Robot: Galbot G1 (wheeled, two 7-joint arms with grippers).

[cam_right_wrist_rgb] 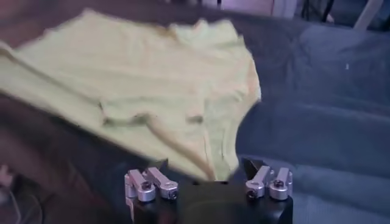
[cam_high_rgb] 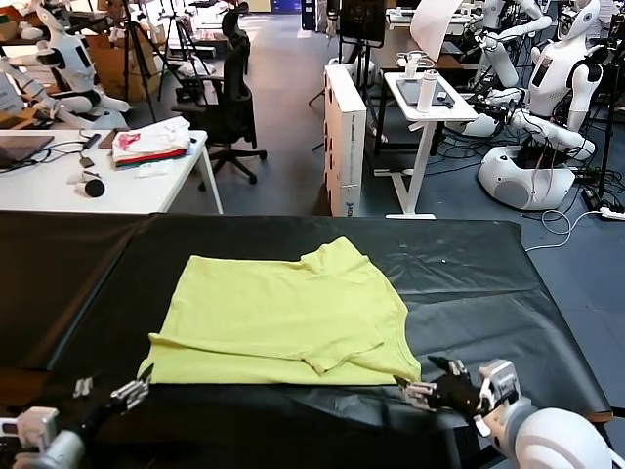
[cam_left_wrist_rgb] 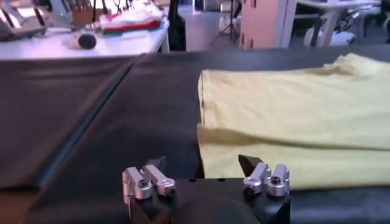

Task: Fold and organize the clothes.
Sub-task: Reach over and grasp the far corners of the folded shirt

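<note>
The clothes are one lime yellow-green T-shirt [cam_high_rgb: 283, 313], lying folded on the black-covered table [cam_high_rgb: 488, 274] with a sleeve turned over its right part. My left gripper [cam_high_rgb: 112, 387] is at the shirt's near left corner, open and holding nothing. In the left wrist view the left gripper [cam_left_wrist_rgb: 202, 163] straddles the left edge of the shirt [cam_left_wrist_rgb: 292, 115]. My right gripper [cam_high_rgb: 430, 383] is at the near right corner, also open and holding nothing. Seen from the right wrist, the right gripper [cam_right_wrist_rgb: 204, 165] stands just off the shirt's [cam_right_wrist_rgb: 152, 79] corner.
Behind the table on the left, a white desk [cam_high_rgb: 59, 191] holds a white, red and pink cloth pile [cam_high_rgb: 151, 142]. An office chair [cam_high_rgb: 229, 98], a white cabinet [cam_high_rgb: 344, 137], a small stand with a bottle [cam_high_rgb: 427, 90] and other robots [cam_high_rgb: 547, 98] are farther back.
</note>
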